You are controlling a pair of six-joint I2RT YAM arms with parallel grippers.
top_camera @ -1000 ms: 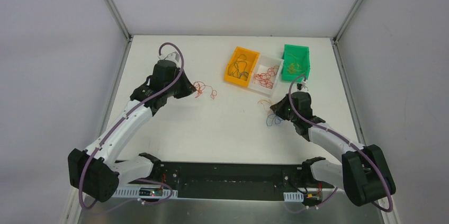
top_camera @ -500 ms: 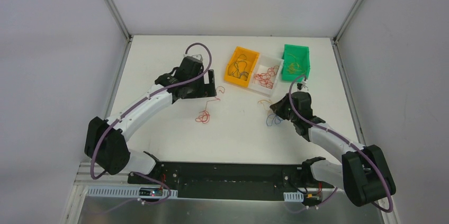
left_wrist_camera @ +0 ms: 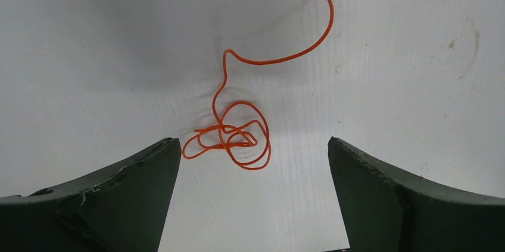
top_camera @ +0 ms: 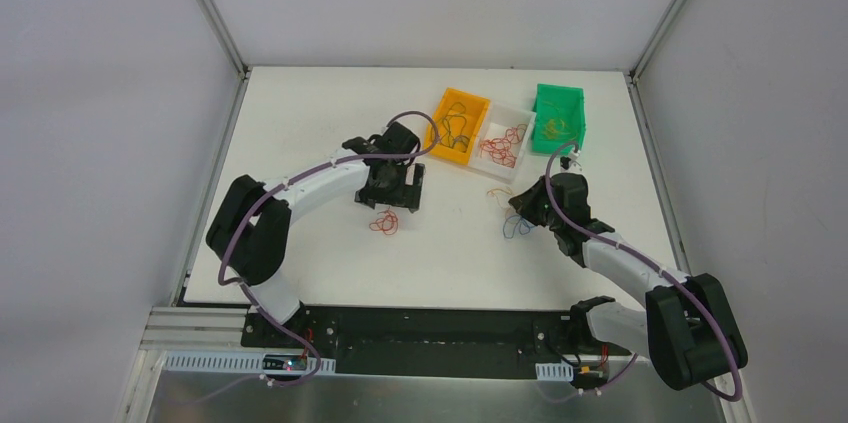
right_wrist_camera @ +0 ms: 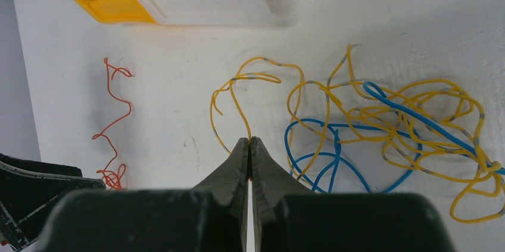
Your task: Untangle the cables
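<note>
Evidently the separating step is in hand: the orange cable lies alone on the table, a small knot with a long tail, framed untouched between the widely spread jaws of the left gripper. The right gripper is closed, and a strand of the yellow cable appears pinched at its tips, beside the yellow-and-blue clump. Next, lowering and closing on the knot is probably called for, without the thin wire being missed.
</note>
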